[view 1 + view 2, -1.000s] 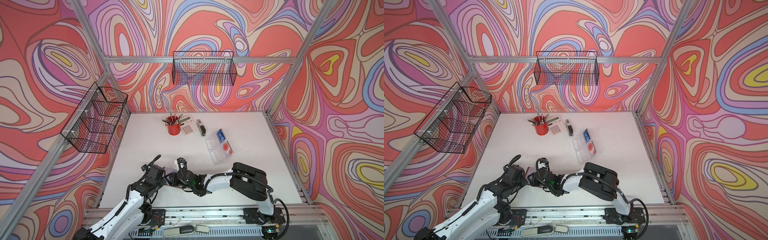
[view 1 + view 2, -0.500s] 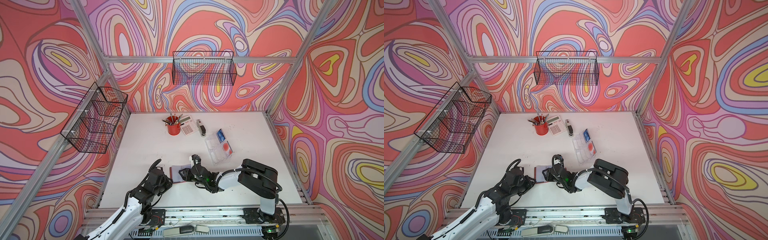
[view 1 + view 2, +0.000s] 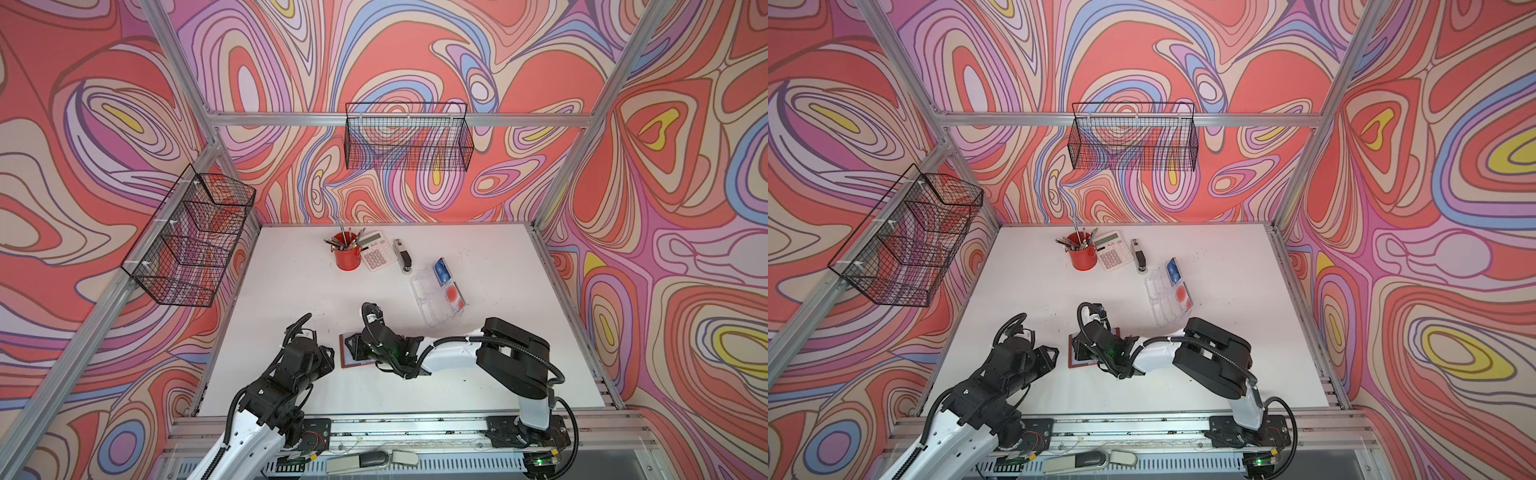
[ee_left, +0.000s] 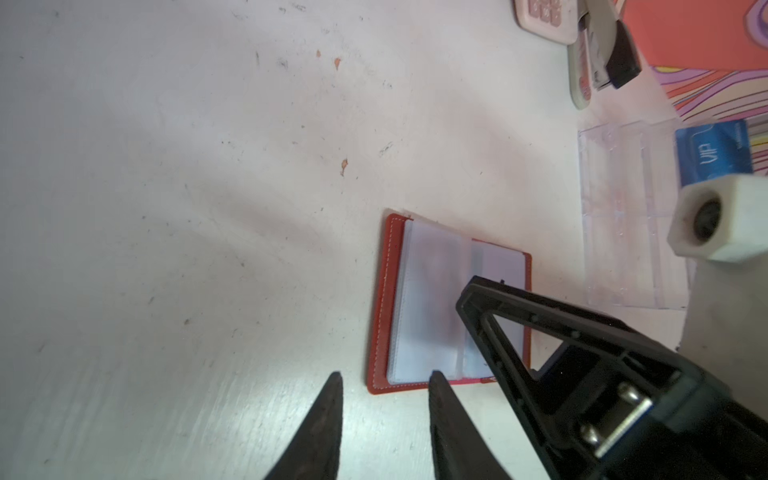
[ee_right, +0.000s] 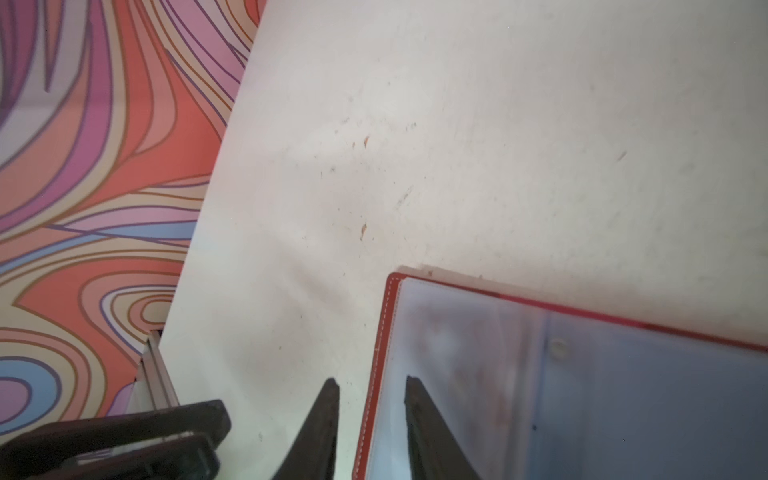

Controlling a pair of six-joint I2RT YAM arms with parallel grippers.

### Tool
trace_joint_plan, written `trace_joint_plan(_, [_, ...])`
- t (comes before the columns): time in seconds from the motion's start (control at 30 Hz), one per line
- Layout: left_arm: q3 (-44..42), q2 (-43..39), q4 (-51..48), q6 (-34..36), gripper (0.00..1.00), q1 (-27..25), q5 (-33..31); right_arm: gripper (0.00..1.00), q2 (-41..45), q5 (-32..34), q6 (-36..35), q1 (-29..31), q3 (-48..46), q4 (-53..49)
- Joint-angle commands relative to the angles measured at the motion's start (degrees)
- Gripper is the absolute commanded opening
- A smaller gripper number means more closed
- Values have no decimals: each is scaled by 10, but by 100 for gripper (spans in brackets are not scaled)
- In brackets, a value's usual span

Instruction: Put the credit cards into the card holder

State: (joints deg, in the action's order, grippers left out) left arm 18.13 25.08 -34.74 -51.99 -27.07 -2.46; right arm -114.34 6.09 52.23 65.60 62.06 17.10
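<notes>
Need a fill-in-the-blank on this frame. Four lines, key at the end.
1. The card holder lies ____ on the table, sleeves up.
2. In the clear tray, the card nearest the stapler is ____.
3. The left gripper holds ____.
4. The calculator stands ____ the pen cup and the stapler.

Missing words: open; blue; nothing; between.

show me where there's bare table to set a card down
Bare: the left stretch between cup and left gripper, and the right side past the tray. Crowded: at the card holder, where the right gripper also sits.
</notes>
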Motion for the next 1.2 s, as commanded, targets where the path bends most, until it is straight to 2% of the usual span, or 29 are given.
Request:
trace_joint_plan(0.0, [27,18,-32,50,39,-1,-9,29,-25,-13,-22,1,21,-62])
trace_joint_plan(0.07, [30,16,-36,68,44,-1,-9,29,-9,-10,-42,2,31,-96])
trace_joint_plan(0.17, [28,-2,-54,73,62,0,-30,33,58,29,-92,1,46,-191])
trace_joint_plan(0.3, [29,-47,-83,44,80,-1,-15,44,198,122,-156,-14,66,-361])
trace_joint_plan(0.37, [18,-74,-88,16,85,-1,-14,45,252,131,-174,-57,80,-446])
trace_joint_plan(0.43, [10,-106,-92,1,88,-2,-24,47,301,105,-199,-128,85,-506])
trace_joint_plan(0.47, [13,-118,-104,-6,99,-1,-35,48,320,89,-216,-161,84,-519])
trace_joint_plan(0.53, [14,-146,-124,-14,100,-1,-62,50,351,61,-245,-236,84,-542])
trace_joint_plan(0.6, [9,-175,-141,-31,100,-1,-82,52,367,-5,-275,-328,78,-544])
trace_joint_plan(0.67, [4,-199,-145,-32,100,-1,-86,51,360,-71,-292,-400,78,-540])
trace_joint_plan(0.73, [1,-219,-149,-30,100,-1,-90,50,340,-125,-304,-447,82,-529])
trace_joint_plan(0.9, [-2,-244,-161,-37,100,-2,-98,48,250,-198,-326,-482,112,-508])
trace_joint_plan(1.07, [1,-217,-147,-22,100,-2,-90,45,167,-185,-346,-490,141,-505])
trace_joint_plan(1.17, [5,-192,-143,-20,100,-1,-90,42,149,-200,-361,-490,150,-499])
